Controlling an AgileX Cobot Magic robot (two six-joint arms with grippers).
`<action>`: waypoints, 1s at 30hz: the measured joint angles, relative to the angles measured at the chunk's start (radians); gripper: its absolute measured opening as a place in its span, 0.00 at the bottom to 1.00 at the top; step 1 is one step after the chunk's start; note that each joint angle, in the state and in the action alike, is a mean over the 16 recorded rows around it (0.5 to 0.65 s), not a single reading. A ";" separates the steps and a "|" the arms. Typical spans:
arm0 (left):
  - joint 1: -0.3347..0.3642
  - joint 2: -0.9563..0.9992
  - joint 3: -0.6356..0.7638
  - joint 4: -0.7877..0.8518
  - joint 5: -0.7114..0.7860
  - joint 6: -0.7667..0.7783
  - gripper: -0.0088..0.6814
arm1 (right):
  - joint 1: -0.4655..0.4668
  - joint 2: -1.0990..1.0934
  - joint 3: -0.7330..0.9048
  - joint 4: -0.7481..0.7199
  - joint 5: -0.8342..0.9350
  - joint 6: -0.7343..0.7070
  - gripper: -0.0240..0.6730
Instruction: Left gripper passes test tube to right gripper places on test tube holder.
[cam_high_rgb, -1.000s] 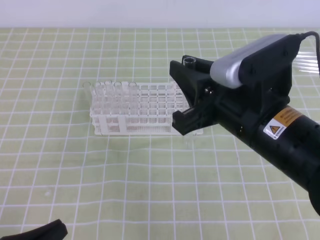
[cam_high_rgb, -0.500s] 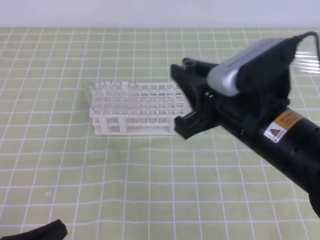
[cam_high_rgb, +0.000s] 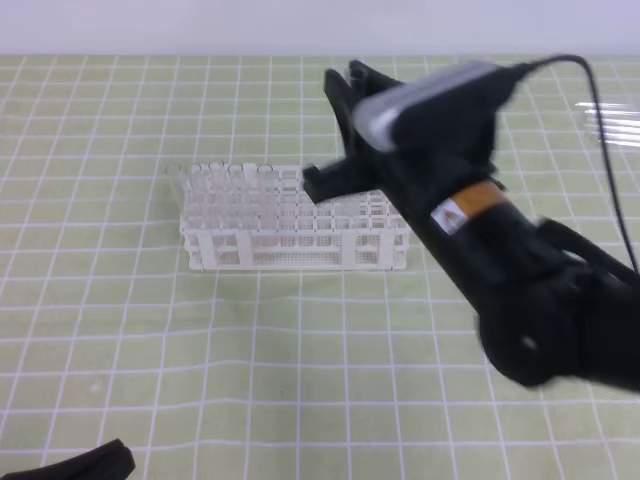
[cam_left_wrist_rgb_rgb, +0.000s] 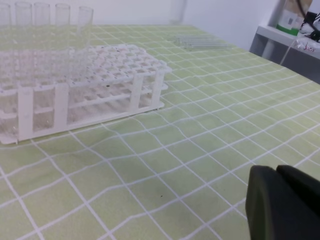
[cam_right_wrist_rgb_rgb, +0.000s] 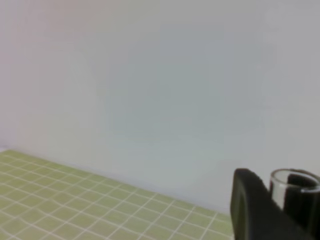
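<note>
The test tube (cam_right_wrist_rgb_rgb: 295, 181) shows in the right wrist view as a clear open rim, clamped between the black fingers of my right gripper (cam_right_wrist_rgb_rgb: 277, 205). From above, the right gripper (cam_high_rgb: 330, 130) hangs tilted over the right part of the white test tube holder (cam_high_rgb: 290, 225); the tube itself is hard to make out there. The holder (cam_left_wrist_rgb_rgb: 95, 85) has clear tubes (cam_high_rgb: 215, 185) standing along its left end. My left gripper (cam_left_wrist_rgb_rgb: 278, 200) is low at the table's near edge, shut and holding nothing. Only a black tip of the left gripper (cam_high_rgb: 90, 465) shows from above.
Spare clear tubes (cam_high_rgb: 610, 120) lie on the green checked cloth at the far right, also seen as spare tubes (cam_left_wrist_rgb_rgb: 200, 41) beyond the rack. The right arm (cam_high_rgb: 520, 280) stretches across the right half of the table. A white wall stands behind.
My right gripper has swung left and back with the tube, from the rack's right end to above its right part. The left gripper has not moved.
</note>
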 joint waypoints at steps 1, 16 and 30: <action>0.000 0.000 0.001 0.000 -0.001 0.000 0.01 | -0.009 0.026 -0.023 -0.012 -0.001 0.010 0.18; 0.000 0.000 -0.001 0.000 0.002 0.000 0.01 | -0.136 0.336 -0.306 -0.295 -0.016 0.268 0.18; 0.000 -0.002 -0.002 0.000 0.003 0.000 0.01 | -0.163 0.461 -0.347 -0.414 -0.088 0.379 0.18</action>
